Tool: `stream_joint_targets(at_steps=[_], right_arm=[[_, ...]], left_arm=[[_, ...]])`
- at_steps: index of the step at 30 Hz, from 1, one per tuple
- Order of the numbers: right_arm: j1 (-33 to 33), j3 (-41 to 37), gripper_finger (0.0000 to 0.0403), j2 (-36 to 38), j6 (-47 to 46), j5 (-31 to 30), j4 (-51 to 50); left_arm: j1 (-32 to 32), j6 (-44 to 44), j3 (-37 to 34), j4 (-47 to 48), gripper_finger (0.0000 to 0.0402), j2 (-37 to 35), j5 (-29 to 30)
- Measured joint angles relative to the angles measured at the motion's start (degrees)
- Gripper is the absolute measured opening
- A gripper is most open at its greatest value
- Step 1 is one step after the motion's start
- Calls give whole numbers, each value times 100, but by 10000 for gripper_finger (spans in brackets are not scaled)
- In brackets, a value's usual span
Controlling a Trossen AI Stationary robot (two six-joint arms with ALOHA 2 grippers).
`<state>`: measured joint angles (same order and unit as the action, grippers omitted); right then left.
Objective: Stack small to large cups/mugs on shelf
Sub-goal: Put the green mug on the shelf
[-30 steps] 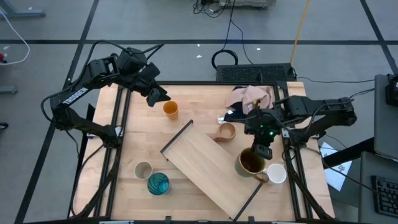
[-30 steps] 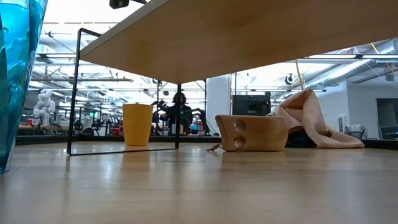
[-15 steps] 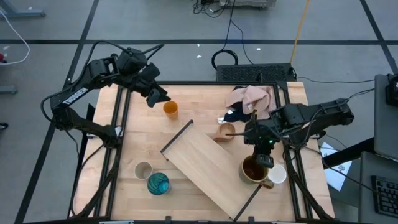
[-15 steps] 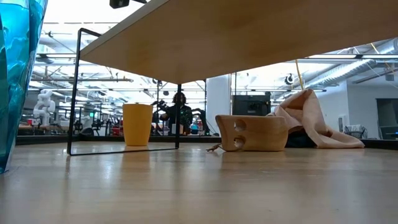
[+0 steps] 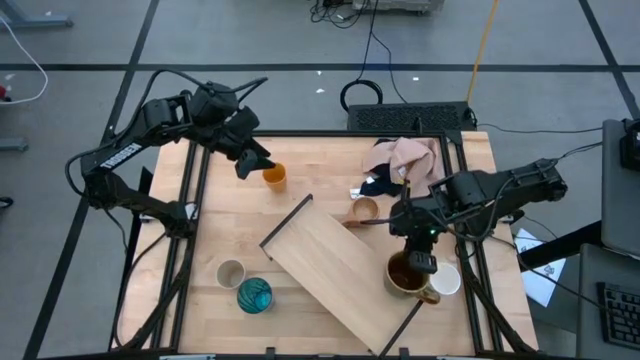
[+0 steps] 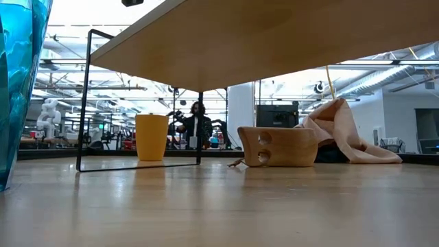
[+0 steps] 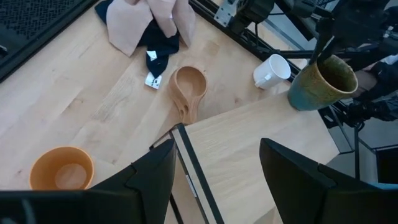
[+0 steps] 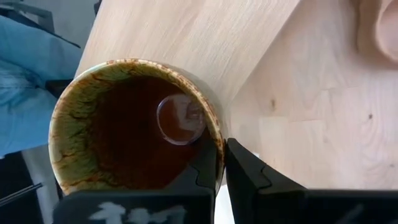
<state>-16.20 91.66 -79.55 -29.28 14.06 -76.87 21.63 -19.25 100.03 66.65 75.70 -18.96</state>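
Right wrist view showed the right gripper (image 8: 221, 163) clamped on the dark brown mug (image 8: 134, 124) rim beside the shelf (image 8: 186, 37); placement onto the shelf came next. The left gripper (image 5: 243, 165) waited agape, empty.

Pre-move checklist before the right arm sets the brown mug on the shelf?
1. Right gripper shut on the dark brown mug rim: ok.
2. Mug upright: ok in the left wrist view, mouth up.
3. Shelf top bare beside the mug: ok.
4. White mug close beside the held mug: contact cannot tell.
5. Left gripper open, by the orange cup, away from the shelf's right end: ok.
6. Shelf level: not ok to assume; it lies skewed on the table.
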Motion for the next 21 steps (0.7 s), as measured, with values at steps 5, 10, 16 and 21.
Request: stream_joint_targets(at_steps=[5, 10, 16, 21], right_arm=[[61, -2, 5, -9, -31, -93, 241], [89, -4, 5, -9, -48, -184, 239], [87, -4, 6, -7, -10, -183, 232], [87, 149, 7, -13, 114, -215, 151]], left_arm=[[2, -11, 0, 0, 234, 0, 2], [2, -37, 0, 0, 234, 0, 4], [2, -42, 0, 0, 234, 0, 4], [2, -35, 0, 0, 234, 0, 4]])
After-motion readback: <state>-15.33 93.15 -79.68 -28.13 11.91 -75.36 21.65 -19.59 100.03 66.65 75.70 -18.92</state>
